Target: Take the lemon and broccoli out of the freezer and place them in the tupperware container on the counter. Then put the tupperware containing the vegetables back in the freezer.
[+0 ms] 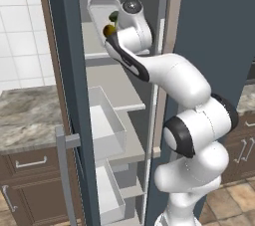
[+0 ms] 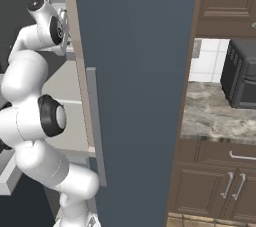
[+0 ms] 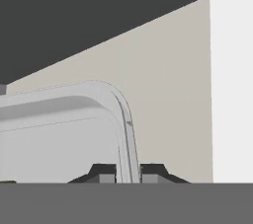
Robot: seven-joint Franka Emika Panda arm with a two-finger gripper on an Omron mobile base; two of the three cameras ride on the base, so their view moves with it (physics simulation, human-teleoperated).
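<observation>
Inside the open freezer (image 1: 160,46), at its upper shelf, my hand holds the tupperware container (image 1: 98,9), which looks tilted with its open side toward the left base camera. The lemon (image 1: 108,31) and the broccoli (image 1: 113,17) show in it, partly hidden by my wrist. In the hand view my gripper (image 3: 128,172) is shut on the container's rim (image 3: 122,119), one fingertip on each side of the wall. The counter (image 1: 25,115) lies left of the freezer.
The freezer door (image 1: 64,80) stands open on the left, carrying white door bins (image 1: 107,120) and a long grey handle (image 1: 63,170). The other door (image 2: 135,96) is close on my right. A dark oven (image 2: 242,73) sits on the right counter (image 2: 220,116).
</observation>
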